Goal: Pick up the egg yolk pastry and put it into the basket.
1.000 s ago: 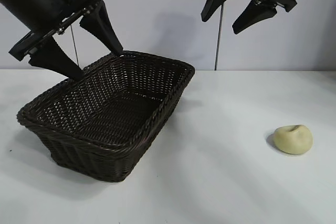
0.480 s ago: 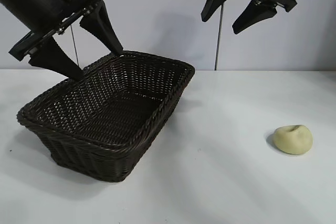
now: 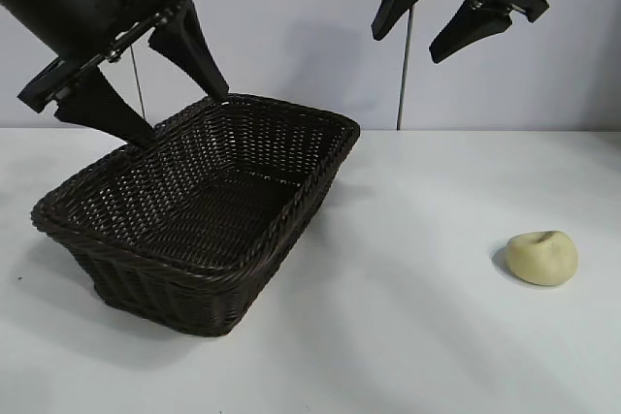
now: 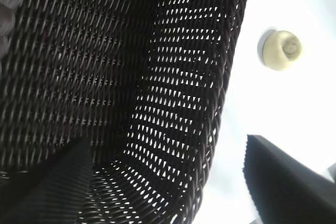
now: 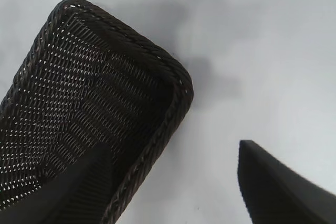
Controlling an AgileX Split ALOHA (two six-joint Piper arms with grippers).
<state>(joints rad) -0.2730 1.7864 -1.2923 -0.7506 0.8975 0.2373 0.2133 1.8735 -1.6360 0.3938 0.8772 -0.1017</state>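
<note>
The egg yolk pastry, a small pale yellow ball with a creased top, lies on the white table at the right front; it also shows in the left wrist view. The dark brown wicker basket stands at the left and holds nothing; its rim shows in the left wrist view and the right wrist view. My left gripper hangs open and empty just above the basket's far left rim. My right gripper is open and empty, high above the table behind the basket's right end, far from the pastry.
A thin upright rod stands behind the table by the right gripper. Bare white tabletop lies between the basket and the pastry.
</note>
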